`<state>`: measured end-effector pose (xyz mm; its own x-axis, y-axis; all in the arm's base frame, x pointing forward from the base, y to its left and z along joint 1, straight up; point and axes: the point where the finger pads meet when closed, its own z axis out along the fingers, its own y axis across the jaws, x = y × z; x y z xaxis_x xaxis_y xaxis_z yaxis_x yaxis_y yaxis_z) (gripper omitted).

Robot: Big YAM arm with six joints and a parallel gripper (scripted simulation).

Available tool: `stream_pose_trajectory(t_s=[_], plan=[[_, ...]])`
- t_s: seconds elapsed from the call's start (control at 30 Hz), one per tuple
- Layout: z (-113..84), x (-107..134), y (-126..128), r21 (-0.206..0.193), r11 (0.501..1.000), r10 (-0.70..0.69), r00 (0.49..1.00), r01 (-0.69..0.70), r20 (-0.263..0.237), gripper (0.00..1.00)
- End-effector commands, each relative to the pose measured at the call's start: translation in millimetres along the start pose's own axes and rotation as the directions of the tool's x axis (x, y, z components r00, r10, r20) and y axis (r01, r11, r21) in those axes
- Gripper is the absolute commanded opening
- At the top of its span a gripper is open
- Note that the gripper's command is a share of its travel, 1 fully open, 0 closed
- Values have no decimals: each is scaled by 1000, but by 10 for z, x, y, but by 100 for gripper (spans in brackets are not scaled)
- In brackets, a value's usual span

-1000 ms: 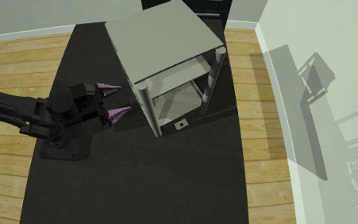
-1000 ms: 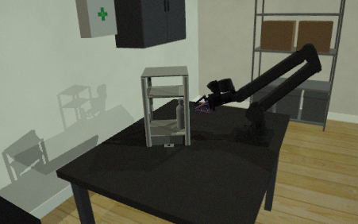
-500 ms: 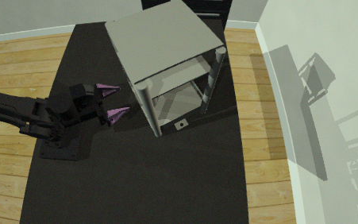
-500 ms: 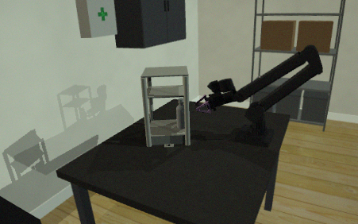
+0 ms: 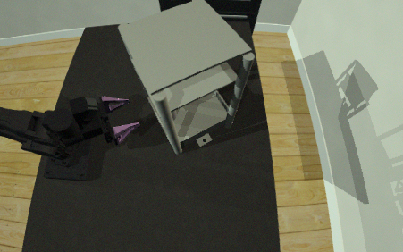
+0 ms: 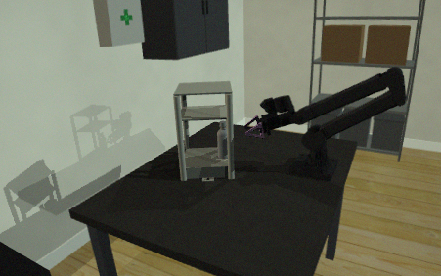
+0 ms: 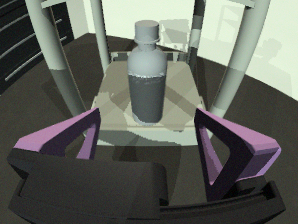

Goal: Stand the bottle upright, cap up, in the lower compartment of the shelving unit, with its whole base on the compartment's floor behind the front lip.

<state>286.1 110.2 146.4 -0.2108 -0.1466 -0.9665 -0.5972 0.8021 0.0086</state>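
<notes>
A grey bottle (image 6: 222,141) (image 7: 146,90) stands upright, cap up, on the floor of the shelving unit's lower compartment. In the wrist view its base rests just behind the front lip (image 7: 150,136), near the middle of the opening's width. The shelving unit (image 5: 180,45) (image 6: 179,142) (image 7: 240,65) stands upright; its roof hides the bottle in the top view. My gripper (image 5: 127,113) (image 6: 252,129) (image 7: 147,113) is open and empty, outside the unit, in front of the opening and apart from the bottle.
The unit's corner posts frame the opening on both sides, and a middle shelf (image 6: 204,113) lies above the bottle. A small white plate with a dark dot (image 5: 204,140) (image 6: 208,179) is at the unit's foot. The unit stands on the black table (image 5: 156,210) (image 6: 249,215).
</notes>
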Motion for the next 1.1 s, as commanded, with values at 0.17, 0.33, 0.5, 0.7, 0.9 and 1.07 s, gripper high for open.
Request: stream_pose_trajectory(t_s=[0.17, 0.33, 0.5, 0.7, 0.9, 1.07], plan=[[-272, -48, -33, 14, 1000, -18, 1000, 18, 1, 88], [-492, -211, -49, 20, 999, -38, 999, 37, 21, 88], [-647, -268, -45, 23, 999, -48, 998, 47, 27, 88], [-882, -313, -31, 27, 998, -61, 998, 60, 28, 88], [-1013, -320, -24, 28, 997, -68, 997, 67, 24, 88], [-1050, -319, -23, 29, 997, -69, 997, 69, 22, 88]])
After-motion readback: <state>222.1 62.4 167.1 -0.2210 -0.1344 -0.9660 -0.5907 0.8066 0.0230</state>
